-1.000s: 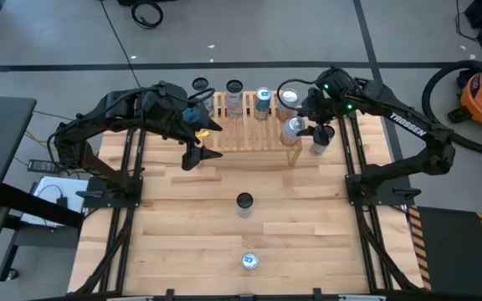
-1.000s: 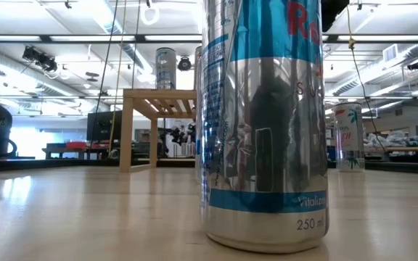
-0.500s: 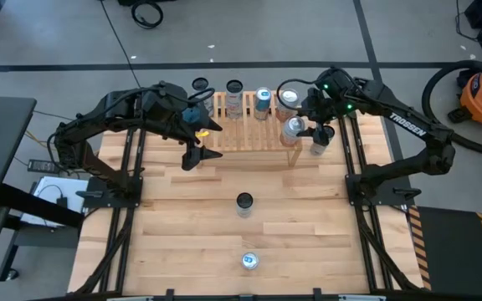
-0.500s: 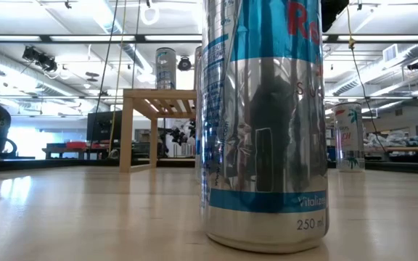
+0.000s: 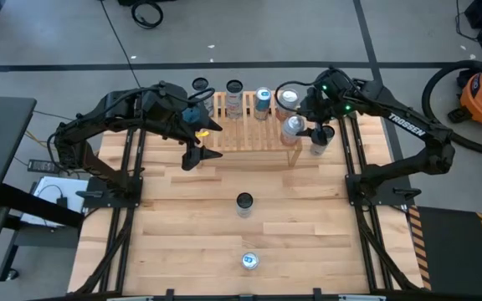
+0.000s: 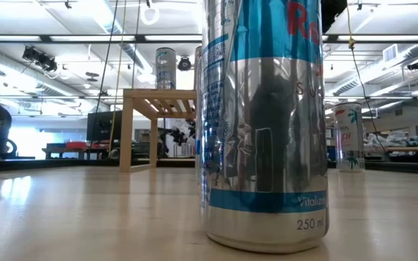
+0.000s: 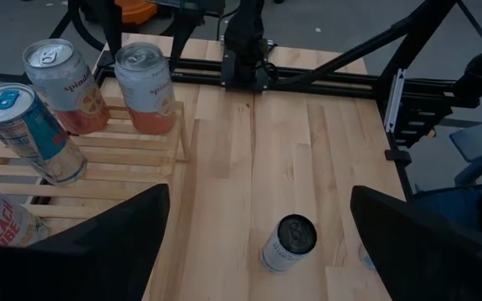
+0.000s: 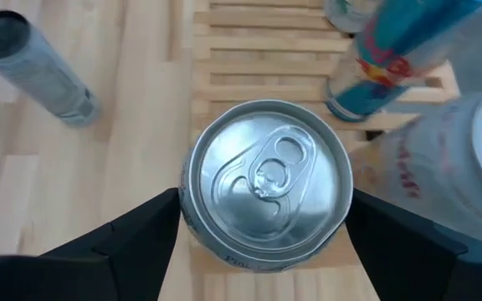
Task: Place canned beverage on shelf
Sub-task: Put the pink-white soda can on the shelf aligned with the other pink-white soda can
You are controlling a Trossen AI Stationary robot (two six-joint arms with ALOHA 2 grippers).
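Observation:
The light wooden shelf (image 5: 253, 138) stands at the table's far middle, with several cans upright on its slats. One silver-topped can (image 8: 264, 180) stands on the slats at the shelf's near right corner; the high view also shows this can (image 5: 293, 127). My right gripper (image 8: 264, 201) reaches down over it from the right, open, with one finger at each side of the can. My left gripper (image 5: 203, 142) hangs above the table at the shelf's left end. The left wrist view shows this gripper (image 7: 259, 196) wide open, with nothing between its fingers. My right gripper's fingers (image 8: 149, 230) flank the can's wall just below its rim (image 8: 192, 219), slanting down from the table's right. The can top hides the gap, so I cannot tell whether they touch it. The can stands upright on the slats.
A dark can (image 5: 244, 202) stands on the table's middle. A blue-topped can (image 5: 250, 261) stands near the front edge and fills the low view. Another can (image 6: 349, 136) stands on the table right of the shelf. Bare wood lies around the loose cans.

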